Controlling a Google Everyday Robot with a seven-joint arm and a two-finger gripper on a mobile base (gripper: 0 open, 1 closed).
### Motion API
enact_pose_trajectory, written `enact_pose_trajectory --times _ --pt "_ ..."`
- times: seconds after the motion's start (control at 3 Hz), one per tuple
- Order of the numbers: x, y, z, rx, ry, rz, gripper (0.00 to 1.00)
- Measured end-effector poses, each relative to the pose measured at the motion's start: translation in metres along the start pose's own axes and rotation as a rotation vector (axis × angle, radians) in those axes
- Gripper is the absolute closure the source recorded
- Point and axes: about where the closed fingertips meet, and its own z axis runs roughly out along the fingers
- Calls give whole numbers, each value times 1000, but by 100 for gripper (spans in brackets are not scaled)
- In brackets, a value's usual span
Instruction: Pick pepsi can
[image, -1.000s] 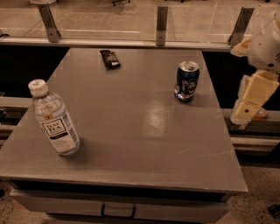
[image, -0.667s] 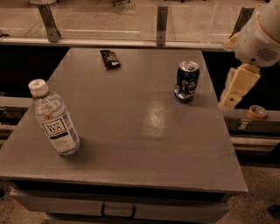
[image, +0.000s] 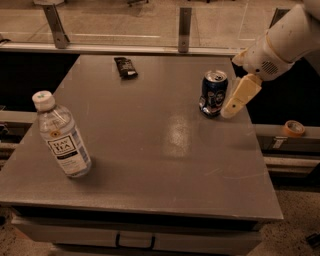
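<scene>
The pepsi can (image: 213, 93) stands upright on the grey table (image: 160, 150), toward its right side. It is dark blue with a silver top and a dented base. My gripper (image: 239, 97) hangs from the white arm (image: 280, 42) at the upper right and sits just right of the can, close beside it at can height. Only one cream-coloured finger shows plainly. Nothing is seen held in it.
A clear tea bottle (image: 62, 136) with a white cap stands at the table's front left. A dark snack packet (image: 125, 67) lies at the back. A metal railing (image: 185, 22) runs behind the table. A roll of tape (image: 293, 128) lies on a ledge at the right.
My gripper has moved left and down from beyond the table's right edge to right beside the can. The can, bottle and packet have not moved.
</scene>
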Motion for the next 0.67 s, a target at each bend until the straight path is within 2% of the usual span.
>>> enact_pose_trajectory --times 0.33,0.67 --pt "-17 -2 26 -49 -91 29 0" --pt "-29 -2 47 -95 -171 63 18"
